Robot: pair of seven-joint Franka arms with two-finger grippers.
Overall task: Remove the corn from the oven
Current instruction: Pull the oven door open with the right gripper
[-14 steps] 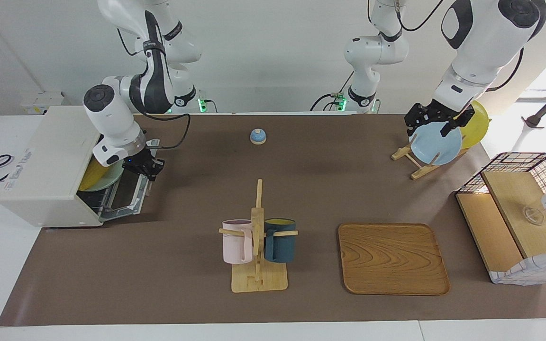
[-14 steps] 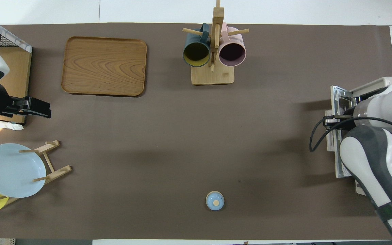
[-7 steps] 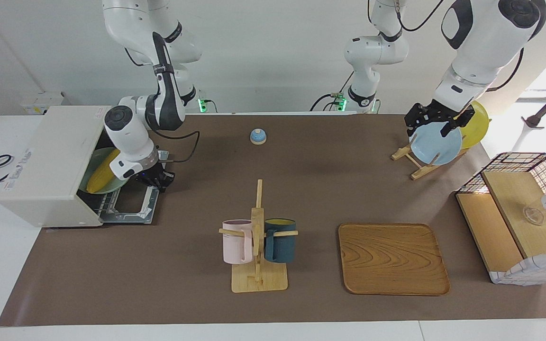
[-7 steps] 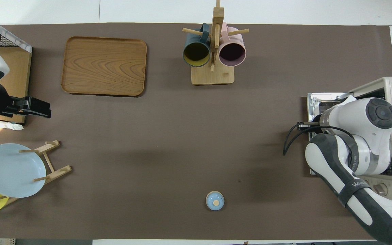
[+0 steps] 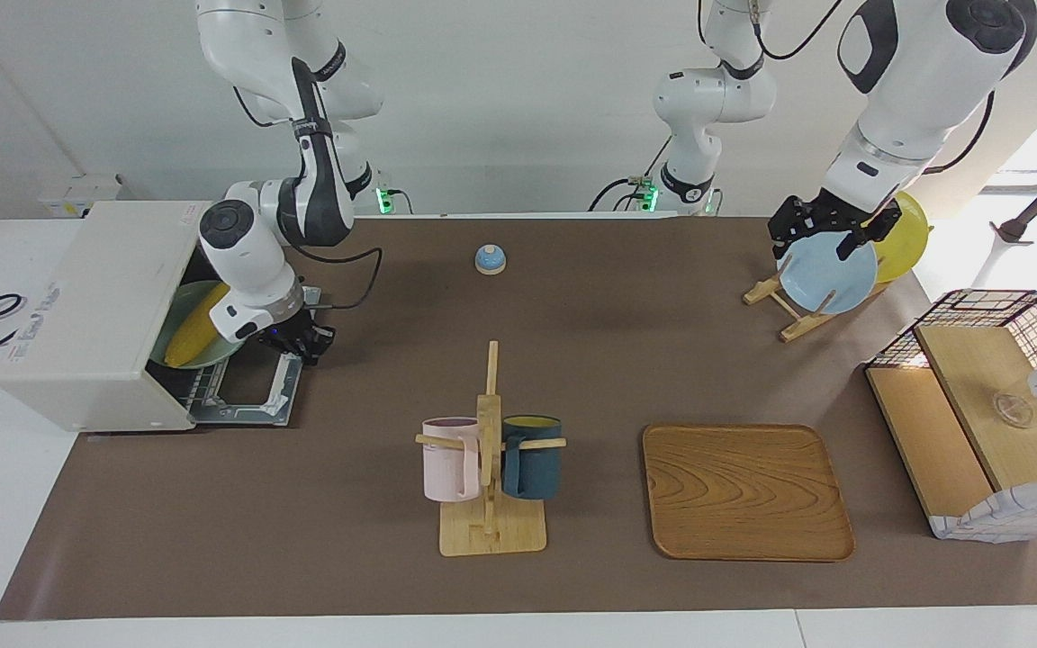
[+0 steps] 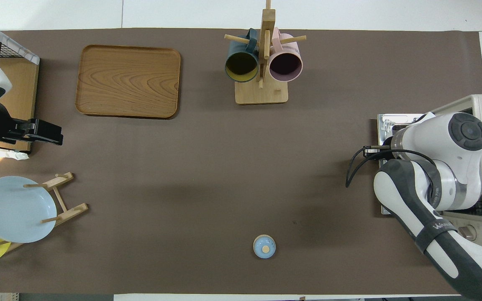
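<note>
Viewing the rig remotely, I log a long brown mat (image 5: pixel 374 576) covering a white table, with a plain white wall at the robots' end.

The boxy off-white toaster oven (image 5: pixel 91 310) sits at the right arm's end of the table, its glass door (image 5: pixel 253 387) dropped flat onto the mat. Inside, the smooth yellow tapered corn cob (image 5: pixel 194 328) lies on a pale green plate (image 5: pixel 178 315) on the wire rack.

My right gripper (image 5: pixel 298 342) hangs low at the door's edge nearer the robots; I cannot tell how its jaws stand. The arm hides it in the overhead view.

My left gripper (image 5: pixel 829 229) waits over the pale blue plate (image 5: pixel 829 273) on its wooden stand at the left arm's end, a round yellow plate (image 5: pixel 904 236) just beside that; its jaws are fully open.

A small blue bell (image 5: pixel 490 259) rests near the robots at mid-table. Farther out stand the wooden mug tree (image 5: pixel 490 450) with a pink mug (image 5: pixel 451 459) and a dark teal mug (image 5: pixel 532 456), a rounded wooden tray (image 5: pixel 746 490), and a wire-and-wood basket box (image 5: pixel 987 414).
</note>
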